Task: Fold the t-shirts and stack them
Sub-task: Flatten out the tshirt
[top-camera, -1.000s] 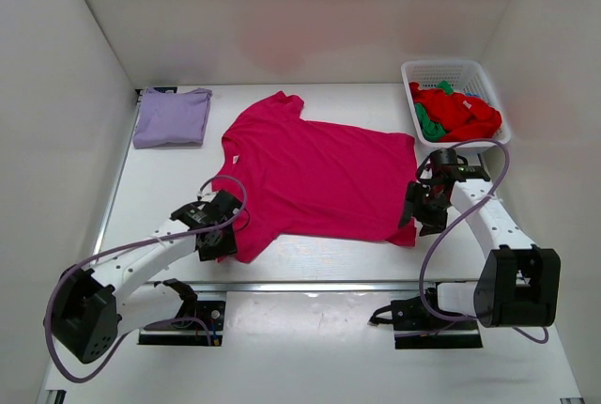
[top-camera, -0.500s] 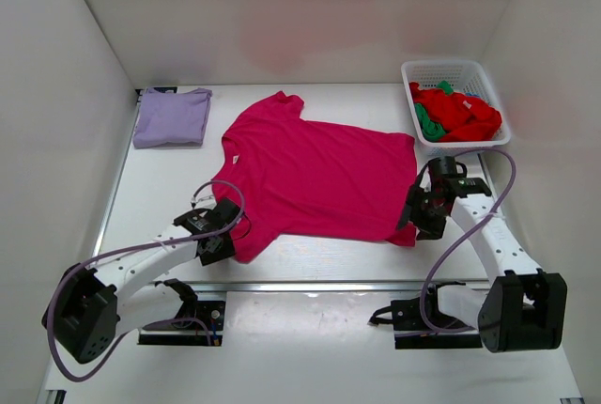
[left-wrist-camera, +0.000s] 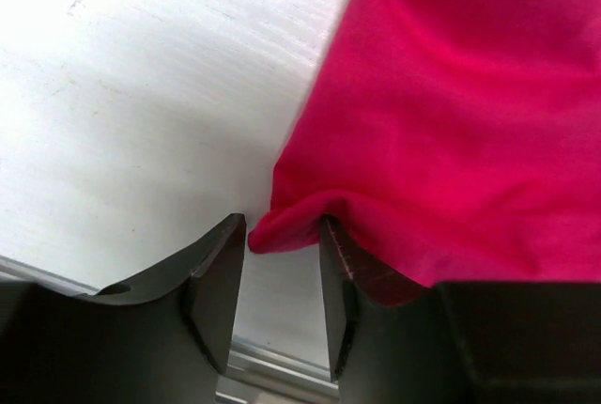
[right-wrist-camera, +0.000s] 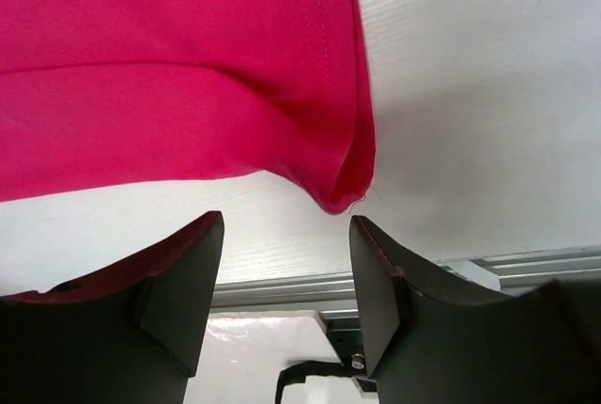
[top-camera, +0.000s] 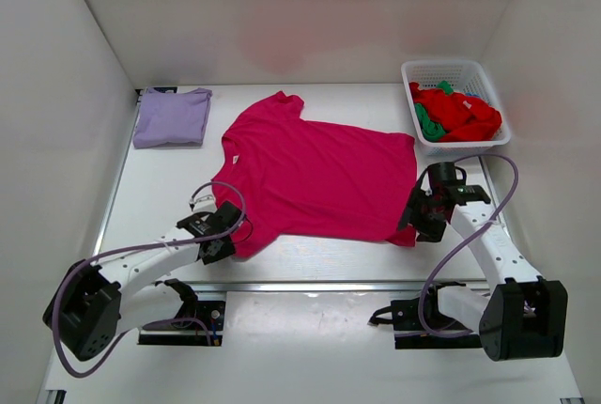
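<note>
A large magenta-pink t-shirt point(top-camera: 315, 178) lies flat in the middle of the table, neck to the left. My left gripper point(top-camera: 218, 238) is open at its near-left sleeve corner. In the left wrist view the cloth point(left-wrist-camera: 451, 122) bunches between the tips of that gripper point(left-wrist-camera: 282, 235) and drapes over the right finger point(left-wrist-camera: 352, 272). My right gripper point(top-camera: 415, 224) is open at the near-right hem corner. In the right wrist view the hem corner point(right-wrist-camera: 343, 188) sits just beyond that gripper point(right-wrist-camera: 286, 230). A folded pale lavender t-shirt point(top-camera: 171, 117) lies at the far left.
A white lattice basket point(top-camera: 453, 69) at the far right holds red shirts point(top-camera: 462, 113) and a green one point(top-camera: 427, 124). White walls close in the left, back and right sides. A metal rail point(top-camera: 310, 284) runs along the table's near edge, just on the near side of both grippers.
Both grippers are still at the near corners of the shirt. The left one has moved slightly down-left at the sleeve corner and the right one has barely moved. The shirt's near-left edge has shifted slightly.
</note>
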Robot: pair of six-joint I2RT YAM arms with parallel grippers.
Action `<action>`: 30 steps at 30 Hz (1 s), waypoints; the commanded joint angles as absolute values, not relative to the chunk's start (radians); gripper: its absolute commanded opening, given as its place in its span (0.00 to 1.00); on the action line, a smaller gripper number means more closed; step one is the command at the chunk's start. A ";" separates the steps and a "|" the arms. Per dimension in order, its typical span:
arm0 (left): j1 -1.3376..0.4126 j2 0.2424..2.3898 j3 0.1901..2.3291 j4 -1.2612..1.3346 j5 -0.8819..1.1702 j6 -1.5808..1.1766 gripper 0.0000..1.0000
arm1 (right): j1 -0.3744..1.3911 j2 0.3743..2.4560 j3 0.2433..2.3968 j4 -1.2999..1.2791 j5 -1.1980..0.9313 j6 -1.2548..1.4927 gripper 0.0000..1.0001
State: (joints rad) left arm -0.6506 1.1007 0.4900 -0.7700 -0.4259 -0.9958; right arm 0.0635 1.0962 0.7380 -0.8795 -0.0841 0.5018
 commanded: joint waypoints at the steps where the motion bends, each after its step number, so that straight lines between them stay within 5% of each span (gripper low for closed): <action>1: -0.652 1.092 0.471 -0.701 -0.453 -1.005 0.44 | 0.064 1.078 0.718 -0.847 -0.054 0.520 0.53; 5: -0.655 1.092 0.489 -0.732 -0.456 -1.012 0.14 | 0.069 1.077 0.701 -0.836 -0.051 0.529 0.53; 9: -0.644 1.042 0.515 -0.770 -0.446 -1.000 0.00 | 0.058 1.080 0.687 -0.824 -0.055 0.529 0.48; 21: -0.506 0.881 0.675 -0.891 -0.347 -0.881 0.00 | 0.086 1.078 0.686 -0.784 -0.011 0.598 0.35; 30: -0.476 0.884 0.670 -0.891 -0.354 -0.841 0.00 | 0.167 1.031 0.667 -0.858 0.040 0.615 0.43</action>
State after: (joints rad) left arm -0.4953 0.8932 0.6571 -0.8852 -0.3595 -0.8696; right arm 0.1551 1.0653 0.6823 -0.8360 0.0013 0.6010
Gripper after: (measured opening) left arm 0.096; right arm 0.422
